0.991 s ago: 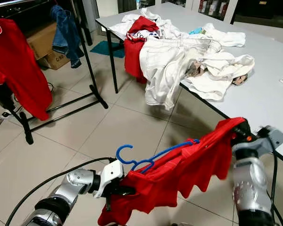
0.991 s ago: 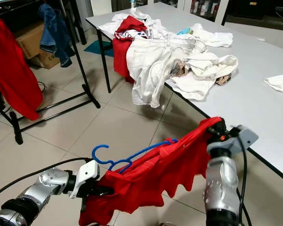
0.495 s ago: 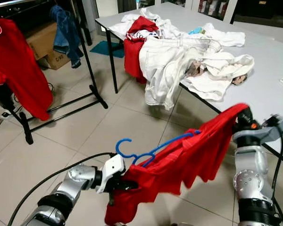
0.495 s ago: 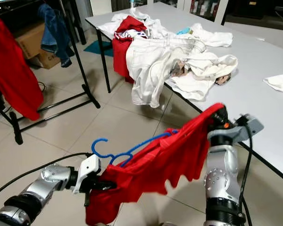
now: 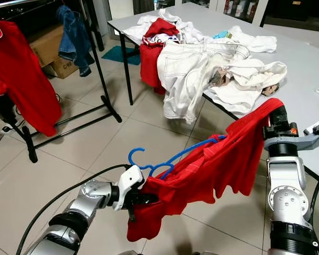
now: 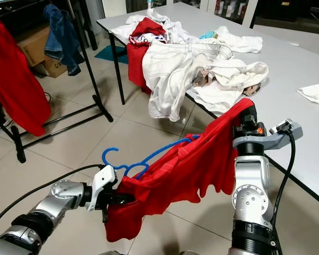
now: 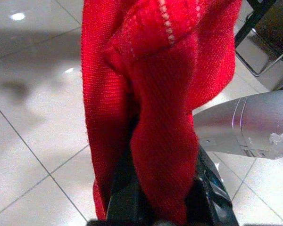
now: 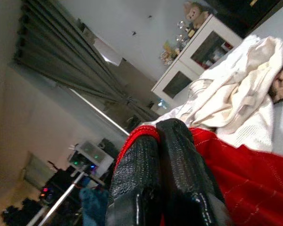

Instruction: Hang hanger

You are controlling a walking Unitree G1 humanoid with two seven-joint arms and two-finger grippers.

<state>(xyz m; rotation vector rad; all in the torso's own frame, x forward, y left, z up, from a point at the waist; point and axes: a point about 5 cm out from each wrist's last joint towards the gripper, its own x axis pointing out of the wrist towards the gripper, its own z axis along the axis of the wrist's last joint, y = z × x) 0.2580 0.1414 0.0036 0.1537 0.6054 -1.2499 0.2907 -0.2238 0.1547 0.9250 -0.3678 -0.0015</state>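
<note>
Red shirt (image 5: 212, 164): stretching btwn both grippers, on blue hanger (image 5: 165, 164).
L gripper (image 5: 143, 199): clamping shirt's low end.
R gripper (image 5: 276, 119): pinching shirt's top edge.

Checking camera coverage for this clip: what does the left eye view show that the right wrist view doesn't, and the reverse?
Left eye view alone: the blue hanger threaded in the red shirt, the left hand pinching the shirt's lower end, the clothes rack with a red garment, and the tiled floor.

Right wrist view alone: grey curtains and a white cabinet in the background.

Both: the right hand, its fingers pressed shut on the red shirt, and the pile of white laundry on the table.
</note>
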